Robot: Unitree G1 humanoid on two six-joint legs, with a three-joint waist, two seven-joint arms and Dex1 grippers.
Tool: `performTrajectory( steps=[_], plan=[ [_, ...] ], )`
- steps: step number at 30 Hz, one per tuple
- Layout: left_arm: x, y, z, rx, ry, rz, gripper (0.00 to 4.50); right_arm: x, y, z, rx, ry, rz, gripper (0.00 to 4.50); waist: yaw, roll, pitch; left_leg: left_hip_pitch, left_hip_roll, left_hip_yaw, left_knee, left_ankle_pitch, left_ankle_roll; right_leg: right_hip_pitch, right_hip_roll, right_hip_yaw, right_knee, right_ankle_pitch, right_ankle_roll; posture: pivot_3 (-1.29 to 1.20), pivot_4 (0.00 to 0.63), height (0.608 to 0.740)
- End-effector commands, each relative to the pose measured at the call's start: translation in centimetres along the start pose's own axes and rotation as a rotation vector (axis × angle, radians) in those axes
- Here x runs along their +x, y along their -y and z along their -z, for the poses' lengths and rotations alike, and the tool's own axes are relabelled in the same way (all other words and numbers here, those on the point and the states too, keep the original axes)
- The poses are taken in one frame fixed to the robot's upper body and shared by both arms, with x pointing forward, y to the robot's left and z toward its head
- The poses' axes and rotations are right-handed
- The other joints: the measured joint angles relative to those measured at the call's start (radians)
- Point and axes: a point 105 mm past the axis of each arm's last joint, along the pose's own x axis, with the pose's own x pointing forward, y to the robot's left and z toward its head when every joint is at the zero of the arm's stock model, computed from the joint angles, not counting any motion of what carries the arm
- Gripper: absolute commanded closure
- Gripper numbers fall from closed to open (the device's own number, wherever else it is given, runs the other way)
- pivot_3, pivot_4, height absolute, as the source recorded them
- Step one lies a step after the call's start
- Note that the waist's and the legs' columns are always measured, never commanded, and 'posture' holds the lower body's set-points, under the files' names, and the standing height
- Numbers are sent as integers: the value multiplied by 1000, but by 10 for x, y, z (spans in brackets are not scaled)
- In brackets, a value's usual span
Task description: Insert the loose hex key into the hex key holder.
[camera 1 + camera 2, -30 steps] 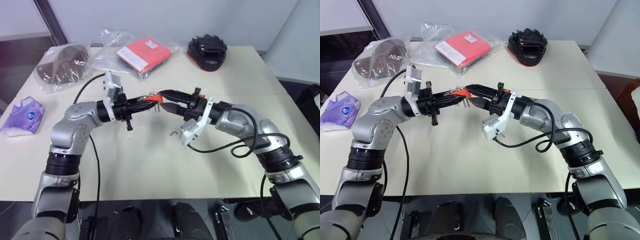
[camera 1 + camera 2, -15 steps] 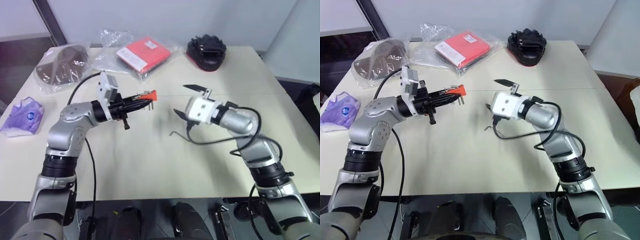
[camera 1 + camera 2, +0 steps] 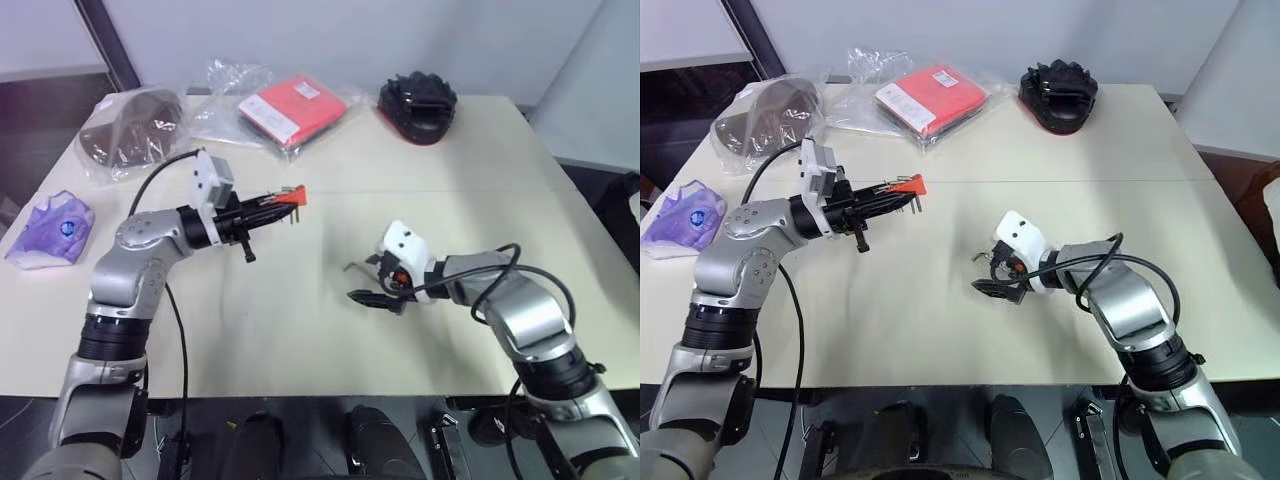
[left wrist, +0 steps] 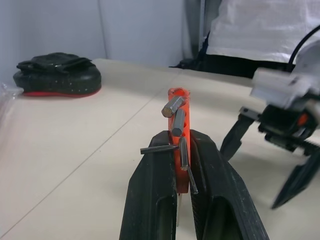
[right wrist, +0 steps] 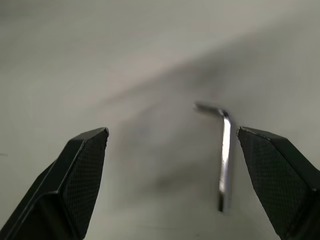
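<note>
The orange-red hex key holder (image 3: 293, 194) is held above the table, with my left gripper (image 3: 272, 203) shut on it. In the left wrist view its short dark keys stick out of the holder (image 4: 178, 107) just past the two black fingers (image 4: 152, 200). The loose hex key (image 5: 225, 150) lies flat on the table between the wide-open fingers of my right gripper (image 5: 172, 134), nearer one fingertip and touching neither. From the head camera, my right gripper (image 3: 362, 281) sits low over the table at centre right, at the hex key (image 3: 351, 268).
At the table's back lie a red packet in clear plastic (image 3: 291, 108), a black padded item (image 3: 418, 103) and a brown item in a bag (image 3: 130, 130). A purple packet (image 3: 48, 228) lies at the left edge. A person in white (image 4: 265, 25) stands beyond the table.
My right gripper has left the holder, opened wide and swung down to the table around the loose hex key. My left gripper still grips the holder in about the same place.
</note>
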Motion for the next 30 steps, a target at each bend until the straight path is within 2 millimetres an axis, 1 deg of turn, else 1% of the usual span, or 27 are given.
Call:
performTrajectory(
  steps=[1,5,8,11,14,16,18,19,20,23,24,28,30],
  plan=[
    [-3,1,-15,52,29,-2,4500,4,18,0,-2,18,83,213,-1,0,0,0,0,0,0,0,0,0,0,0,0,0,0,0,150,740],
    [-5,2,-15,52,28,-3,4500,7,23,2,-6,20,98,213,-1,0,0,0,0,0,0,0,0,0,0,0,0,0,0,0,150,740],
    [-5,3,-15,52,26,-4,4500,11,28,5,24,15,112,213,-3,0,0,0,0,0,0,0,0,0,0,0,0,0,0,0,150,740],
    [-5,5,-14,52,23,-5,4500,18,28,8,14,6,115,213,-3,0,0,0,0,0,0,0,0,0,0,0,0,0,0,0,150,740],
    [-4,6,-15,45,29,-10,4500,25,27,6,-4,13,112,213,-5,0,0,0,0,0,0,0,0,0,0,0,0,0,0,0,150,740],
    [-3,6,-17,30,43,-20,4500,28,27,3,-19,21,120,745,-6,0,0,0,1,0,0,0,0,0,1,0,0,0,0,0,150,740],
    [-3,6,-18,26,47,-25,4500,30,27,2,-27,21,117,1511,-6,0,0,0,1,0,0,0,0,0,1,0,0,0,0,0,150,740],
    [-3,6,-18,27,46,-26,4500,31,26,3,-27,19,112,2105,-5,0,0,0,1,0,0,0,0,0,1,0,0,0,0,0,150,740],
    [-3,6,-18,27,44,-26,4500,32,25,3,-27,18,109,2557,-5,0,0,0,1,0,0,0,0,0,1,0,0,0,0,0,150,740],
    [-3,5,-19,26,45,-30,4500,34,25,8,-25,1,106,4159,-4,0,0,0,1,0,0,0,0,0,0,0,0,0,0,0,150,740],
    [-3,5,-19,25,46,-32,4500,34,26,10,-22,-7,106,4485,-3,0,0,0,1,0,0,0,0,0,0,0,0,0,0,0,150,740],
    [-3,5,-19,25,49,-33,4500,31,27,12,-17,-12,107,4485,-3,0,0,0,0,0,1,0,0,1,0,0,0,0,0,0,150,740],
    [-3,5,-19,24,49,-34,4500,25,29,-1,-52,67,139,4485,-2,0,0,0,1,0,1,0,0,1,0,0,0,0,0,0,150,740]
  ],
)
